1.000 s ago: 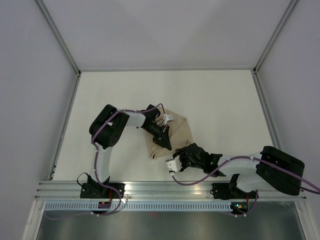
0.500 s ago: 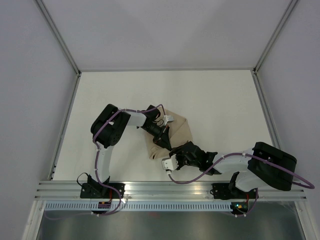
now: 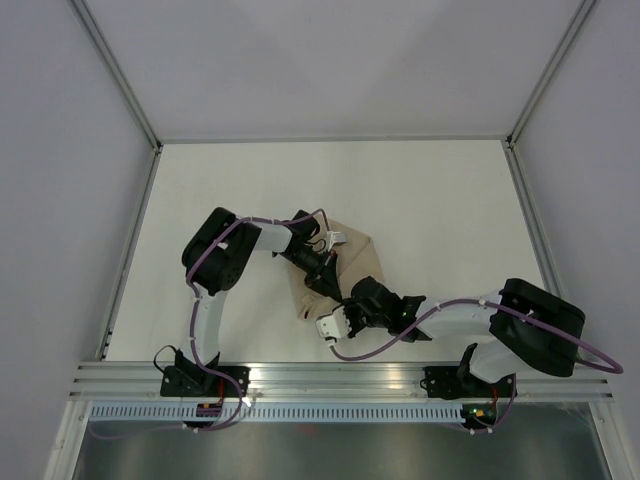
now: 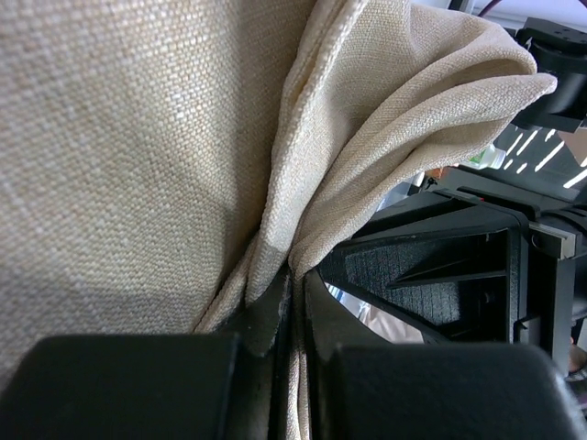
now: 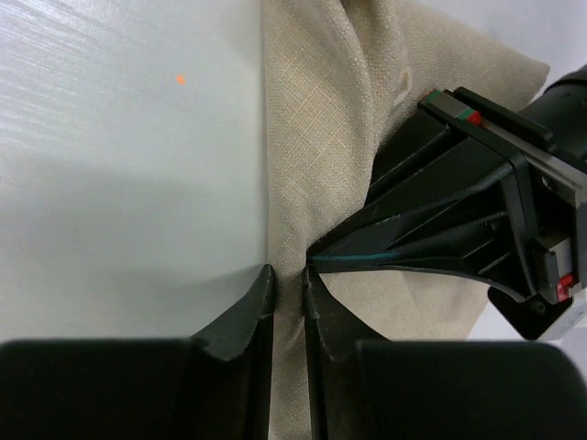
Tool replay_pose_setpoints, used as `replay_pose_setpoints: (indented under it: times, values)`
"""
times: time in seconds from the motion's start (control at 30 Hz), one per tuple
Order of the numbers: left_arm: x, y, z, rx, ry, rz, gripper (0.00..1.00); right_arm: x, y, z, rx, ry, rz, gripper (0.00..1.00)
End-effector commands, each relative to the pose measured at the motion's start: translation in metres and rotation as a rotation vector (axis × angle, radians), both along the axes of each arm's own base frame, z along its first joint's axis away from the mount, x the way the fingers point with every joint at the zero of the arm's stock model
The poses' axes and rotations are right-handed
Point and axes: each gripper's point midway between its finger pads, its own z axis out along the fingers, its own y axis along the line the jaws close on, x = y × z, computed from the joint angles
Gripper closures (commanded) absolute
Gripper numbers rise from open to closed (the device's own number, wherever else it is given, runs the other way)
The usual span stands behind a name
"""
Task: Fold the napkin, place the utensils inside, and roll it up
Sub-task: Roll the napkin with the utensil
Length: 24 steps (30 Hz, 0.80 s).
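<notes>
the napkin (image 3: 358,260) lies bunched near the middle of the surface (image 3: 430,200), a little toward the near edge, and both arms meet over its near-left part. the left claw (image 4: 293,282) is all but closed. its two fingers nip a raised fold of the tan cloth, which rises from the tips and drapes off up and to the right. the right claw (image 5: 287,275) reaches in from the right at the cloth's near edge. its jaws stand at a narrow slit and the hem runs straight down into it, so this claw grips the same cloth. the left claw's tip sits just beside the right claw's fingertips.
</notes>
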Motion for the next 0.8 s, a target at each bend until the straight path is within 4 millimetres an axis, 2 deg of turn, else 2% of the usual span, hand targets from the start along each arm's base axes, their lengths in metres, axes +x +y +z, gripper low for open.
replay_pose_setpoints:
  times: [0.0,0.13,0.27,0.43,0.47,0.5,0.57,0.6,0.77]
  values:
    - [-0.008,0.011,-0.029,0.098,-0.021,-0.029,0.98,-0.014,-0.004,-0.016,-0.086,0.118,0.026,0.85]
    - [-0.007,0.01,-0.027,0.093,-0.029,-0.034,0.98,-0.018,-0.003,-0.013,-0.111,0.229,0.011,0.95]
    - [-0.003,0.009,-0.02,0.089,-0.066,-0.032,0.93,-0.026,-0.004,-0.013,-0.149,0.35,0.008,0.99]
    - [0.007,0.009,-0.01,0.094,-0.124,-0.013,0.81,-0.022,-0.001,-0.004,-0.15,0.453,-0.021,0.99]
    - [0.011,0.008,-0.004,0.097,-0.139,-0.001,0.77,-0.025,-0.006,-0.009,-0.173,0.487,-0.034,0.99]
    - [0.013,0.008,-0.001,0.099,-0.15,0.008,0.73,-0.024,-0.002,-0.006,-0.164,0.503,-0.029,0.99]
    - [0.021,0.007,0.009,0.092,-0.184,0.031,0.69,-0.022,-0.004,-0.006,-0.174,0.54,-0.045,0.99]
    - [0.025,0.008,0.011,0.099,-0.199,0.044,0.63,-0.023,-0.004,-0.005,-0.171,0.56,-0.042,0.99]
    - [0.047,0.011,0.025,0.101,-0.233,0.154,0.55,-0.023,-0.009,-0.006,-0.188,0.651,-0.058,0.99]
